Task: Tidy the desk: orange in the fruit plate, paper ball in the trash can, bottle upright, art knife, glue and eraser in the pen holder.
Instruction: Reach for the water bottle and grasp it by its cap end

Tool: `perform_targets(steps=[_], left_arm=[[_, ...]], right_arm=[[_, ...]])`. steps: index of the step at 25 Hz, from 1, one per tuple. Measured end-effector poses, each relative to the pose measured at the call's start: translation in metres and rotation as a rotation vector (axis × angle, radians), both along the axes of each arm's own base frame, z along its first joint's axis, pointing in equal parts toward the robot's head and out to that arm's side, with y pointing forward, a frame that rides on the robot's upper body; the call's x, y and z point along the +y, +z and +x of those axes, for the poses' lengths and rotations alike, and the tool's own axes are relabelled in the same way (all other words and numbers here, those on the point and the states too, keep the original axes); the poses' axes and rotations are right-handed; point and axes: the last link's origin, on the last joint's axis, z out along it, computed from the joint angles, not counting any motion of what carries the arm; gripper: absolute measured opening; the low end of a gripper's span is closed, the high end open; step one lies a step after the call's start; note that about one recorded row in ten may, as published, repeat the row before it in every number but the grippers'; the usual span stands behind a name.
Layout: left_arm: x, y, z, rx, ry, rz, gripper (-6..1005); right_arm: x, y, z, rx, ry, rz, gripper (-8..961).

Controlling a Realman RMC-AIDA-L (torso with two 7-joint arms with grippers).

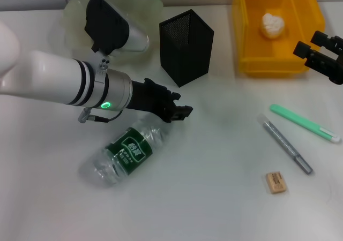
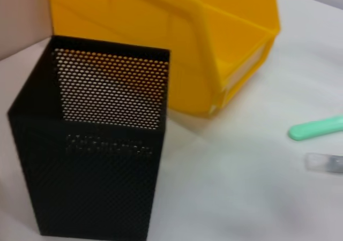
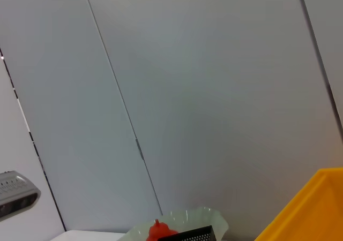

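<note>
Hovering just above the fallen bottle [image 1: 124, 152] on the surface [image 1: 214, 198], the left pincer [image 1: 179, 111] looked more than half open and empty; it needed lowering squarely around the body before righting.

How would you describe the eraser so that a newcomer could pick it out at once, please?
Start at the yellow bin at the table's far right, then come toward the robot past the green art knife and the grey glue pen. The eraser lies just to the left of the pen's near end. It is a small tan block, while its two neighbours are long and thin.
</note>
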Motion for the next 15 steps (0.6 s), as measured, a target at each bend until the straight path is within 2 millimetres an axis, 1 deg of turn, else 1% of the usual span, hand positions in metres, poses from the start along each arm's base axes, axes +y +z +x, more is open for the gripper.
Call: perform_targets(steps=[1,3,6,15], left_arm=[[0.000,0.001,0.001,0.019,-0.004,-0.005,519],[0.000,0.002,0.002,0.038,-0.004,-0.007,418],[0.000,0.003,0.004,0.078,-0.006,-0.013,419],[-0.001,0.012,0.011,0.118,0.001,-0.044,422]], right_arm=[[-0.001,0.000,0.000,0.001,-0.001,0.000,719],[-0.002,0.000,0.001,0.002,-0.003,0.000,719],[-0.002,0.001,0.002,0.003,-0.004,0.001,719],[-0.003,0.001,0.002,0.002,-0.002,0.002,718]])
